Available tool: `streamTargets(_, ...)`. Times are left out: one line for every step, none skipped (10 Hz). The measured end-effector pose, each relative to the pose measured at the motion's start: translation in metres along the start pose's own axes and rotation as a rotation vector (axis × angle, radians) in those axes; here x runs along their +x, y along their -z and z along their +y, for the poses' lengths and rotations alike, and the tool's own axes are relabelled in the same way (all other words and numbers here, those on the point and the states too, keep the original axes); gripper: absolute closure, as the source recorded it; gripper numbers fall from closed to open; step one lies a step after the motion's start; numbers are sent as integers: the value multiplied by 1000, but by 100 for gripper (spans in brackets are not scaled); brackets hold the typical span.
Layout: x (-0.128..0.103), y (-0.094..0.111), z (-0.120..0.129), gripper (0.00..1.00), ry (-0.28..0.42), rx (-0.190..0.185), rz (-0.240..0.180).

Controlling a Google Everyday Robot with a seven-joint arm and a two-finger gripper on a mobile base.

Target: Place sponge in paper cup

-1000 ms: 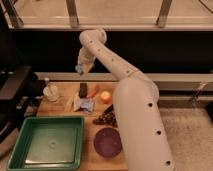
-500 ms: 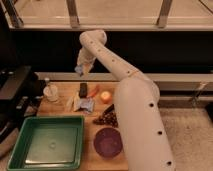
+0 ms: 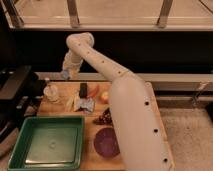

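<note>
Wooden table (image 3: 97, 164) — above its back-left corner the gripper (image 3: 67, 73), clamped on the sponge (image 3: 64, 75), has drifted closer to the cup (image 3: 50, 93) — the drop looks near.

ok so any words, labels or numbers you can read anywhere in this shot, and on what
No text can be read anywhere.
crinkled packet: any print is too blurred to read.
claw, raised over the back left of the table, shut on the pale-blue sponge: no marking visible.

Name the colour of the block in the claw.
Pale blue sponge, in the gripper above the table's left; camera view.
</note>
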Motion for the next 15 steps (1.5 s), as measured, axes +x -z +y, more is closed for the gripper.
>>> streamTargets(-21, -6, -6, 100, 25, 1, -39)
streamTargets(-40, -10, -10, 100, 48, 0, -73)
streamTargets(-60, -13, -11, 100, 70, -3, -104)
streamTargets(-85, -15, -10, 100, 99, -14, -143)
streamTargets(-95, -15, -10, 100, 113, -22, -152)
streamTargets(-95, -16, -10, 100, 114, -24, -152)
streamTargets(-94, -15, -9, 100, 112, -23, -151)
streamTargets(-93, -15, -9, 100, 112, -24, -149)
streamTargets(-94, -15, -9, 100, 112, -23, -151)
streamTargets(-96, -17, -9, 100, 102, -24, -161)
streamTargets(-94, -24, -4, 100, 73, -27, -178)
streamTargets(-92, -31, 0, 100, 48, -30, -190)
streamTargets(-92, -41, 4, 100, 23, -42, -202)
streamTargets(-94, -53, 7, 100, 0, -59, -216)
streamTargets(-95, -60, 10, 100, -17, -72, -225)
